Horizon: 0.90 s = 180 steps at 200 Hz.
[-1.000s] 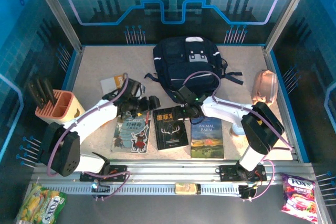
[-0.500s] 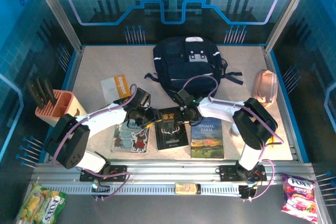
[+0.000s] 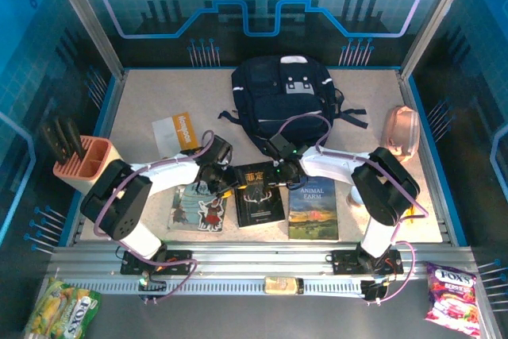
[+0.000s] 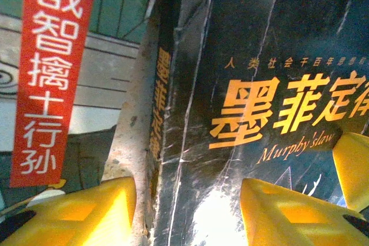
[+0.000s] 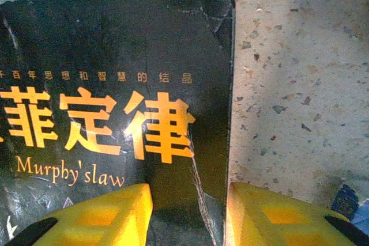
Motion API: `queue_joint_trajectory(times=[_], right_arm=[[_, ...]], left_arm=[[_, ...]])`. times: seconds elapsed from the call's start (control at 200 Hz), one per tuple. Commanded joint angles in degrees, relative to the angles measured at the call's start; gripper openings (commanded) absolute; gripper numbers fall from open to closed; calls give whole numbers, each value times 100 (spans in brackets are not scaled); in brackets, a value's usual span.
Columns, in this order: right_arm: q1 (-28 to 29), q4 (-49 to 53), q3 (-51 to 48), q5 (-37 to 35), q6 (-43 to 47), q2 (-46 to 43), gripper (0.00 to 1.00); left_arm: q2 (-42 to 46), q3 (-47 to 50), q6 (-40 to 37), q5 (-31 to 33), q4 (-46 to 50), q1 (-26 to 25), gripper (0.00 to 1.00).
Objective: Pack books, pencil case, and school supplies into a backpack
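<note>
Three books lie in a row near the front: a grey-teal one (image 3: 198, 208), a black one (image 3: 259, 196) and "Animal Farm" (image 3: 313, 209). My left gripper (image 3: 230, 177) is low over the black book's (image 4: 248, 73) top left corner. It (image 4: 187, 200) is open, its yellow fingers astride the spine edge beside the teal book's red band (image 4: 52, 73). My right gripper (image 3: 279, 171) is at the top right corner. It (image 5: 189, 200) is also open, one finger over the cover (image 5: 104, 67), the other over bare table. The navy backpack (image 3: 286, 101) lies behind. The pencil case (image 3: 402, 131) sits far right, an orange-yellow pad (image 3: 176, 130) left.
A pink rack with black pieces (image 3: 83, 160) stands at the left edge. The speckled table (image 5: 300, 84) is walled by a metal frame and blue panels. Snack bags (image 3: 452, 298) lie outside the front rail.
My left arm swung in and down from beside the pad to the black book's top left corner. Both grippers narrowed their jaws. The books have not shifted.
</note>
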State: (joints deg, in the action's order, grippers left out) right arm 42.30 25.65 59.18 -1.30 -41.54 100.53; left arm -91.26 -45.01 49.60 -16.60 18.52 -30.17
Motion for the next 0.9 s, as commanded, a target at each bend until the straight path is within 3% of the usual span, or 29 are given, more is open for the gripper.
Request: queue_joint_trajectory(times=[0.0, 0.215, 0.43, 0.615, 0.895], right_arm=[[-78, 74, -164, -27, -74, 228, 41], [-110, 62, -187, 59, -112, 261, 40], [-189, 67, -241, 105, -189, 275, 38], [-229, 45, -284, 130, -235, 271, 38], [-248, 95, -294, 130, -298, 358, 32]], left_arm=[[-253, -101, -12, -270, -167, -49, 52], [-287, -151, -106, -414, -230, -50, 54], [500, -33, -550, -1058, -900, -50, 49], [973, 406, -454, -1376, -1659, -49, 44], [573, 576, -257, -1648, -2359, -50, 43]])
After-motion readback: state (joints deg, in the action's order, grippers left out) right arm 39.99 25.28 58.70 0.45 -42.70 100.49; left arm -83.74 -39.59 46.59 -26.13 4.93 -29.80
